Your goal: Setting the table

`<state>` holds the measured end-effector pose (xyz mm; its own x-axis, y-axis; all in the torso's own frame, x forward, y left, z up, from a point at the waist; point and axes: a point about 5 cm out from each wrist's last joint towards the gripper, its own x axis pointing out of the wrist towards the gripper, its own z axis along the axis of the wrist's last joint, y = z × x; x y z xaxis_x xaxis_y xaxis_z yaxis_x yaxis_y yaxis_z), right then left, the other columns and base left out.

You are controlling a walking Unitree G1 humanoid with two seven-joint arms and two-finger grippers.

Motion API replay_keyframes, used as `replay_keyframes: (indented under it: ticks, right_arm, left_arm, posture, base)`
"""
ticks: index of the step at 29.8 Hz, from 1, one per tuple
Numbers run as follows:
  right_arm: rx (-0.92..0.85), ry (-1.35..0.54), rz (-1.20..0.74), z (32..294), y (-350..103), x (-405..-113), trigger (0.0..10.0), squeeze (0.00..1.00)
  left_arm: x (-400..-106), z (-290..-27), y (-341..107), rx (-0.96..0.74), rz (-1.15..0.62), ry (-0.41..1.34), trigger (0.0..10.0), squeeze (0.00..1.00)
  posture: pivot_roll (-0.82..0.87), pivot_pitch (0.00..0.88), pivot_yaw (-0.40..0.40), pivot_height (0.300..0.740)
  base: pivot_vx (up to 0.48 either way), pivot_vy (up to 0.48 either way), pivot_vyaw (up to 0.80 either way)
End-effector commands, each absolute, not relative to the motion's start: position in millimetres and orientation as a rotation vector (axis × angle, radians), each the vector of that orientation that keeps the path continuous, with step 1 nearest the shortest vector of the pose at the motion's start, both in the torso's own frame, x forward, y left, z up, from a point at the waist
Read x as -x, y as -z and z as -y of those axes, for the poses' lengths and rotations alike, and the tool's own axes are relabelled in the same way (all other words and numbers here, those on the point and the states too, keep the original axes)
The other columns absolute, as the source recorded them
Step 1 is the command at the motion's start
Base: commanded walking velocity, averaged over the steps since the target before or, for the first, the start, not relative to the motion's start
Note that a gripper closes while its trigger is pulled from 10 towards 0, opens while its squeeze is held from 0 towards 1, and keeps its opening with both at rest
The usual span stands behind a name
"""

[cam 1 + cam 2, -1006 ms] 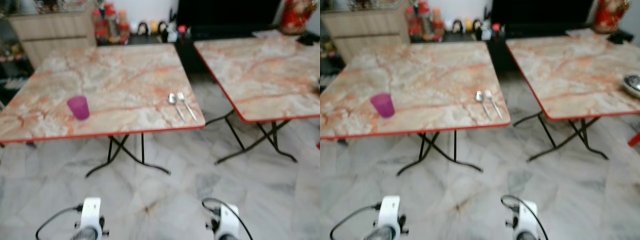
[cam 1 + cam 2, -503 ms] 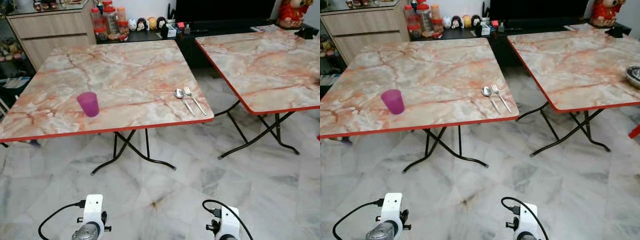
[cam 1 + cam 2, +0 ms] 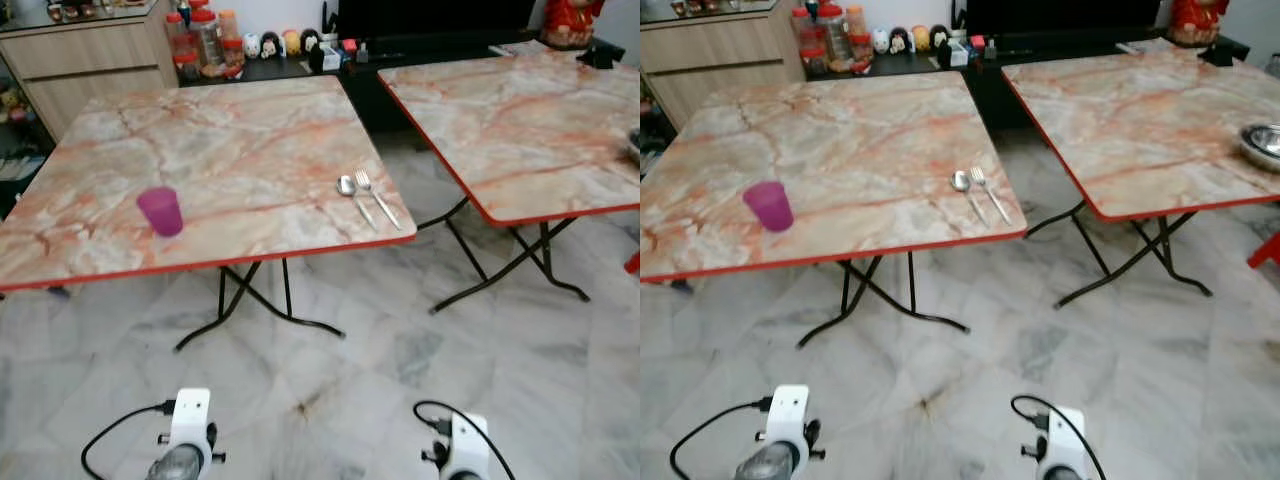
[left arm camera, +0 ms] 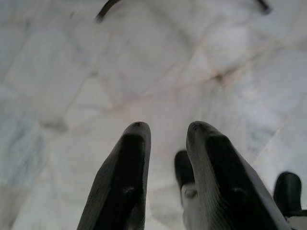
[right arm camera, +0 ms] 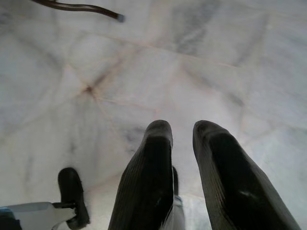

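1. Two marble-pattern folding desks with red edging stand side by side on a pale marble tile floor (image 3: 330, 390); left desk (image 3: 230, 130) is nearer the centre, right desk (image 3: 520, 110) is off to the right, a gap between them.
2. Purple plastic cup (image 3: 160, 211) stands upright on the left desk, near its near-left part.
3. Spoon (image 3: 352, 196) and fork (image 3: 376, 198) lie just beside each other near the left desk's near-right corner, spoon on the left, bowl and tines pointing far.
4. Metal bowl (image 3: 1262, 146) sits at the right edge of the right desk, partly cut off by the frame.
5. Left gripper (image 4: 165, 132) hangs low over the floor, well short of the desks; jaws slightly apart, a narrow gap, holding nothing.
6. Right gripper (image 5: 182, 128) also hangs low over the floor; jaws slightly apart, holding nothing.
7. Both wrists show at the near edge of the head views, white housings with black cables.
8. Far side: wooden cabinet (image 3: 90, 55) at far left, red-lidded jars (image 3: 195, 40) beside it, small figurines (image 3: 275, 43) on a dark low unit, red ornament (image 3: 565, 20) at far right.
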<state>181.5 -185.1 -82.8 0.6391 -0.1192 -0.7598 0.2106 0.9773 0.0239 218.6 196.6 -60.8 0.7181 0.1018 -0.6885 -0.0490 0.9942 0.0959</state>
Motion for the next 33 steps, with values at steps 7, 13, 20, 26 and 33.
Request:
replay_keyframes:
  ticks: [7,13,20,26,33]
  right_arm:
    - [-0.121,0.182,-0.849,183.4,81.9,-183.7,10.0,0.0]
    - [-0.109,0.18,-0.85,184.2,81.7,-184.0,10.0,0.0]
    - [-0.11,0.19,-0.852,184.9,82.0,-183.0,10.0,0.0]
    - [-0.109,0.188,-0.854,184.4,82.4,-182.4,10.0,0.0]
    - [-0.102,0.177,-0.855,183.3,82.1,-183.5,10.0,0.0]
  left_arm:
    - [-210.8,-197.9,65.9,-0.084,-0.805,-0.089,10.0,0.0]
    - [-209.6,-196.4,66.9,-0.084,-0.809,-0.084,10.0,0.0]
    - [-208.9,-196.0,67.3,-0.087,-0.811,-0.079,10.0,0.0]
    - [-208.5,-196.7,67.4,-0.088,-0.813,-0.078,10.0,0.0]
    - [-208.8,-196.4,67.3,-0.092,-0.812,-0.073,10.0,0.0]
  posture:
    - [0.01,0.0,0.008,0.74]
    - [0.01,0.0,0.007,0.74]
    - [0.01,0.0,0.007,0.74]
    - [0.01,0.0,0.008,0.74]
    - [0.01,0.0,0.012,0.74]
  base:
    - [0.0,0.0,0.0]
    - [0.081,0.0,0.0]
    - [0.288,0.0,0.34]
    - [0.307,0.0,0.0]
    - [0.318,0.0,0.0]
